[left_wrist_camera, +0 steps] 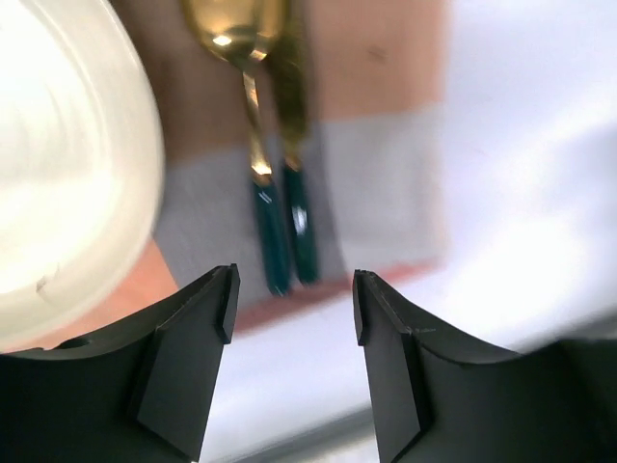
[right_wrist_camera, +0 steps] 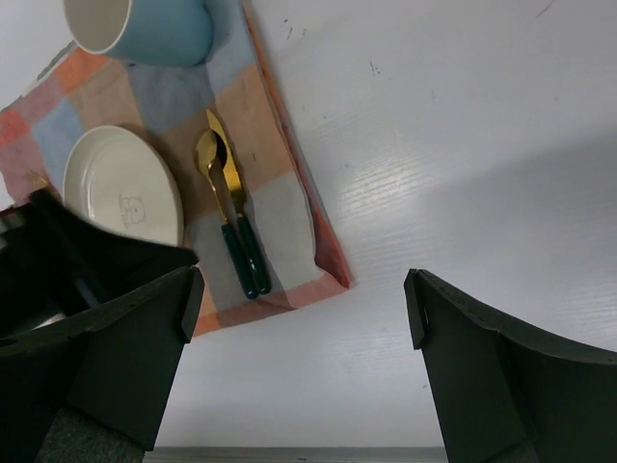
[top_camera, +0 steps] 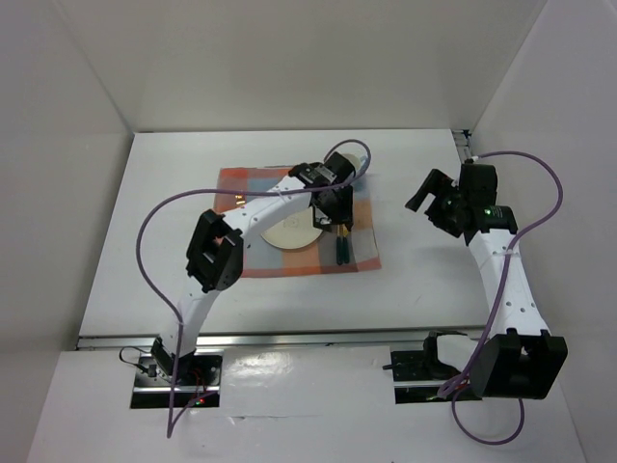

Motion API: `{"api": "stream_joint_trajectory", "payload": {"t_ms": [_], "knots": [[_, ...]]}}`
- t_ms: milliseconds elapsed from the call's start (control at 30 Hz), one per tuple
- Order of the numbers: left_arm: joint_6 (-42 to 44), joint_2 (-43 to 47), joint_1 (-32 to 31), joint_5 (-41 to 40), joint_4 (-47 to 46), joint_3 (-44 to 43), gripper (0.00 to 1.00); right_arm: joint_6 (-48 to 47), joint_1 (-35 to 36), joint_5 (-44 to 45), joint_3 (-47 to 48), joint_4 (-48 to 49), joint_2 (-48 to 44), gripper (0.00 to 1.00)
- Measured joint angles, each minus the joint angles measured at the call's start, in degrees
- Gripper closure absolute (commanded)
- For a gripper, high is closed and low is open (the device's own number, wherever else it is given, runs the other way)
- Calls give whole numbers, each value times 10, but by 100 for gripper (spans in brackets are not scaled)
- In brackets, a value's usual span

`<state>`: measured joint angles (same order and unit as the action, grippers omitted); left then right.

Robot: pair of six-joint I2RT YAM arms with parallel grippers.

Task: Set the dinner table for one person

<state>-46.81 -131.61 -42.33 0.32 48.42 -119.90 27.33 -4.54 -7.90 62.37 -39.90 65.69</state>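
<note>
On the white dinner table (top_camera: 434, 280) lies an orange-and-blue-grey checked cloth (top_camera: 253, 258). On it are a cream plate (top_camera: 289, 234), a gold spoon (right_wrist_camera: 214, 169) and a gold knife (right_wrist_camera: 234, 188) side by side with dark green handles (top_camera: 342, 253), right of the plate. A light blue cup (right_wrist_camera: 145, 29) stands at the cloth's far right corner. My left gripper (top_camera: 335, 220) hangs open and empty above the cutlery; in the left wrist view (left_wrist_camera: 294, 299) the handles (left_wrist_camera: 289, 231) lie just beyond its tips. My right gripper (top_camera: 429, 198) is open and empty over bare table right of the cloth.
White walls close the table on the left, back and right. An aluminium rail (top_camera: 318, 338) runs along the near edge. My left arm (top_camera: 251, 217) crosses over the cloth's left part and hides what lies under it.
</note>
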Motion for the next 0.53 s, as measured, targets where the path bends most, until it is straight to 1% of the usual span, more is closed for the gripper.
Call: {"api": "stream_joint_trajectory", "payload": {"t_ms": [133, 167, 233, 267, 300, 333, 367, 433, 533], "knots": [[17, 84, -10, 12, 2, 13, 33, 0, 0, 10, 2, -2, 0, 1], [22, 115, -13, 10, 3, 25, 27, 0, 0, 14, 2, -3, 0, 1], [36, 177, -19, 0, 9, 44, 24, 0, 0, 19, 3, -4, 0, 1], [42, 209, -22, -13, 11, 56, 22, 0, 0, 21, 3, -5, 1, 1], [49, 242, -24, -31, 16, 70, 18, 0, 0, 24, 3, -5, 1, 1], [61, 285, -24, -55, 22, 93, 16, 0, 0, 26, 3, -5, 2, 1], [63, 304, -23, -67, 24, 103, 16, 0, 0, 28, 3, -4, 2, 1], [81, 370, -12, -104, 30, 151, 16, -1, 0, 30, 3, -4, 2, 1], [107, 448, 29, -144, 42, 214, 16, -8, 0, 31, 3, -2, 2, 1]]}}
